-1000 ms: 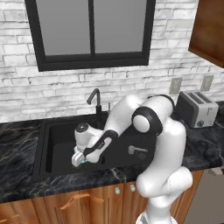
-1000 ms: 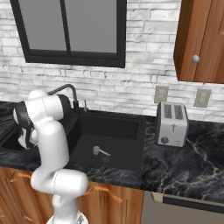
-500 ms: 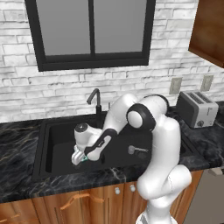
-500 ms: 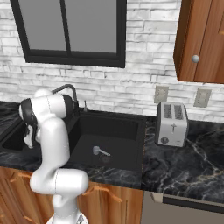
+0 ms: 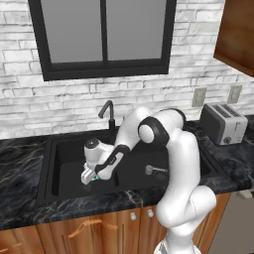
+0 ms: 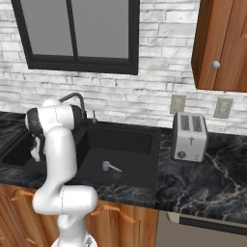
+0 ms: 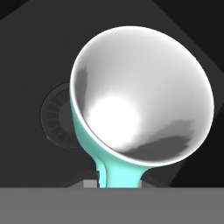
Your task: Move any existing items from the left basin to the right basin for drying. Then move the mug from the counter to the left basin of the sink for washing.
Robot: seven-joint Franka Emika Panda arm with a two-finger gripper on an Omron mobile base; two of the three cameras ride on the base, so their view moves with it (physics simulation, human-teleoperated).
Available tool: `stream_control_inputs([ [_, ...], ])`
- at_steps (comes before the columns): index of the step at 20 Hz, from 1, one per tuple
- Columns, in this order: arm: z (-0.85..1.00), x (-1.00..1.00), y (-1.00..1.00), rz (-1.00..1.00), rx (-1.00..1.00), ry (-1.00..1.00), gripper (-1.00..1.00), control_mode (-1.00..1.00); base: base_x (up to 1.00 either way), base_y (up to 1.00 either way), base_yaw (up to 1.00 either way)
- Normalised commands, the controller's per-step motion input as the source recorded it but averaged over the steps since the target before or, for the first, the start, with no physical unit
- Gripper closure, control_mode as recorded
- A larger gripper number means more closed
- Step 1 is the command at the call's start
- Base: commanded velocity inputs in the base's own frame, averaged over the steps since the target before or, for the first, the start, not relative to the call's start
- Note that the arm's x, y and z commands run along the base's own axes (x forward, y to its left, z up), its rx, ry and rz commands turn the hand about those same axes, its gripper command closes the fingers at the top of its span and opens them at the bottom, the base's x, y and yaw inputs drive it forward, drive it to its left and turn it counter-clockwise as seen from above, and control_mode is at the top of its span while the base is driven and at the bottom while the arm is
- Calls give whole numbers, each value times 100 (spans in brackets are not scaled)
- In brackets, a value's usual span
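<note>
Raised slightly since the earlier frame, my jaws clench the small teal ceramic mug (image 7: 131,113), its round grey drain (image 7: 59,116) just beyond, ready for washing.

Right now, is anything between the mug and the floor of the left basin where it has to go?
Nothing visible. The hand holds the mug low inside the left basin, above its round drain. The utensil lies in the right basin, out of the way.

Even, soft rendered light is filling the kitchen; a white glare is blooming inside the mug (image 7: 131,105), and the base views are looking slightly soft.
</note>
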Motion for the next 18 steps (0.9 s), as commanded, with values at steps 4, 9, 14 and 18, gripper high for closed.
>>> stream_control_inputs([
  [4,-19,8,0,0,1,0,100,-100,0,0,0],
  [9,-19,0,0,0,1,0,100,-100,0,0,0],
  [14,-12,0,0,0,1,0,100,-100,0,0,0],
  [18,-8,3,0,0,1,0,100,-100,0,0,0],
])
